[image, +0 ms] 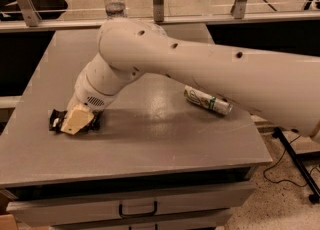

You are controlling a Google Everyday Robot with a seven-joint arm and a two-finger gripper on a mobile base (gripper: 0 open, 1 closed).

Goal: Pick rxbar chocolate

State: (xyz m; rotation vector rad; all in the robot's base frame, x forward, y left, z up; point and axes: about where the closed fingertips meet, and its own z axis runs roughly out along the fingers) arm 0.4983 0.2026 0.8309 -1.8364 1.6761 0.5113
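The rxbar chocolate (56,120) is a dark, flat bar lying on the grey table (150,144) near its left front. Only its left end and a dark strip on its right side show. My gripper (76,120), cream-coloured, is down on top of the bar and covers most of it. The big white arm (200,69) reaches in from the right across the table to it.
A white-and-green soda can (207,100) lies on its side at the table's right. A clear water bottle (115,1) stands behind the table's far edge by a railing. Drawers (137,208) sit under the front edge. Cables lie on the floor at the right.
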